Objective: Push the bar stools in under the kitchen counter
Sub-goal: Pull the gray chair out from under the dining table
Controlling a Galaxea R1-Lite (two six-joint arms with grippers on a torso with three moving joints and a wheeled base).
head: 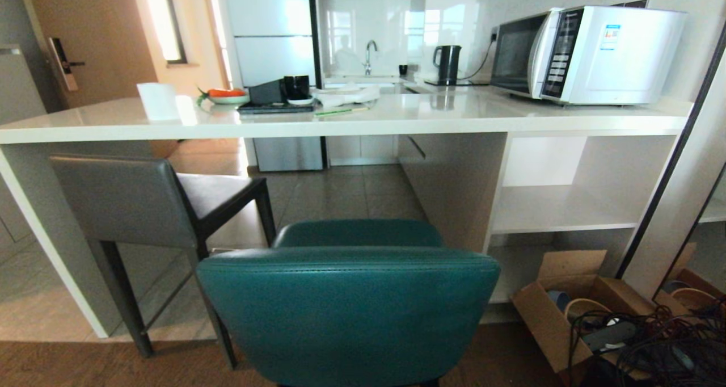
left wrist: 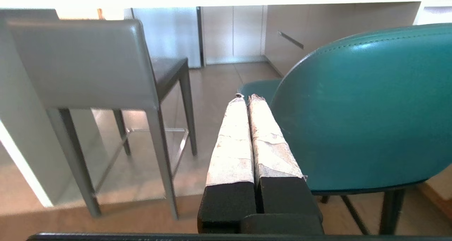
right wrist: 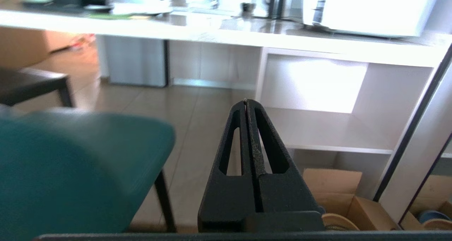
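Observation:
The teal bar stool (head: 349, 307) stands right in front of me, its rounded back towards me and its seat short of the kitchen counter (head: 340, 123). The grey square stool (head: 127, 200) stands to its left, its seat partly under the counter. My left gripper (left wrist: 247, 98) is shut and empty, beside the left edge of the teal back (left wrist: 360, 103). Right of the teal stool (right wrist: 70, 166), my right gripper (right wrist: 246, 101) is shut with nothing in it, pointing at the open shelves (right wrist: 317, 128). Neither arm shows in the head view.
A microwave (head: 587, 55), a kettle (head: 448, 63), cups and a plate stand on the counter. An open cardboard box (head: 573, 313) with bowls and tangled black cables (head: 669, 341) lies on the floor at the right. White shelves (head: 567, 205) fill the counter's right end. A mirror edge (head: 663, 183) runs alongside.

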